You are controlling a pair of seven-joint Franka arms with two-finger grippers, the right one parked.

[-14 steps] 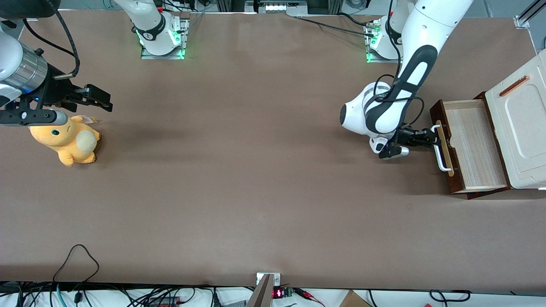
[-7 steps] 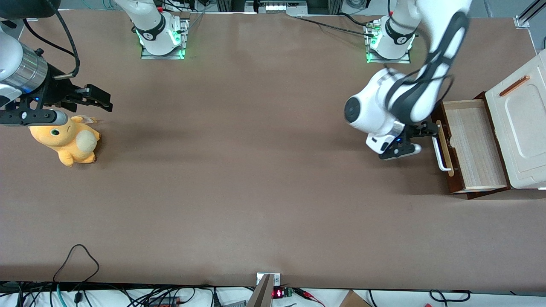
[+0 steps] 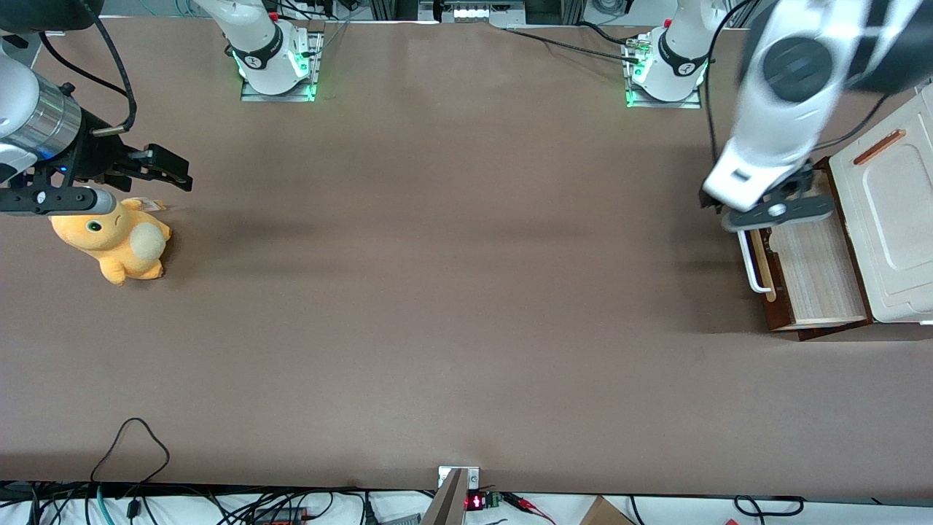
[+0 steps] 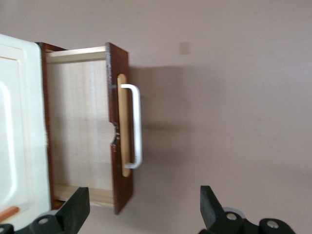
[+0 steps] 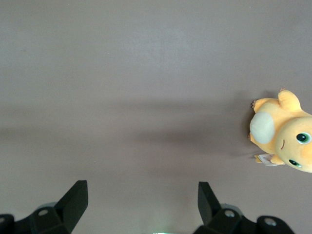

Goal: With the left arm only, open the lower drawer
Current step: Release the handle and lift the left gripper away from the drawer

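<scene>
The lower drawer (image 3: 813, 266) stands pulled well out of the cabinet, its pale wood inside bare. Its dark brown front (image 4: 120, 126) carries the white bar handle (image 4: 138, 124) on a pale strip; the handle (image 3: 751, 266) also shows in the front view. The left arm (image 3: 791, 87) is raised high, and its gripper (image 3: 776, 208) hangs above the part of the open drawer farthest from the front camera, covering it. In the left wrist view the gripper (image 4: 144, 207) is open, its fingers (image 4: 78, 207) wide apart, holding nothing and well clear of the handle.
The cabinet's white moulded top (image 3: 889, 211) with an orange strip (image 3: 878, 146) sits at the working arm's end of the table. A yellow plush toy (image 3: 116, 244) lies toward the parked arm's end. Cables (image 3: 131, 452) trail over the table's front edge.
The gripper has left the handle, risen and swung away from the front camera to above the drawer. The drawer stays pulled out where it was.
</scene>
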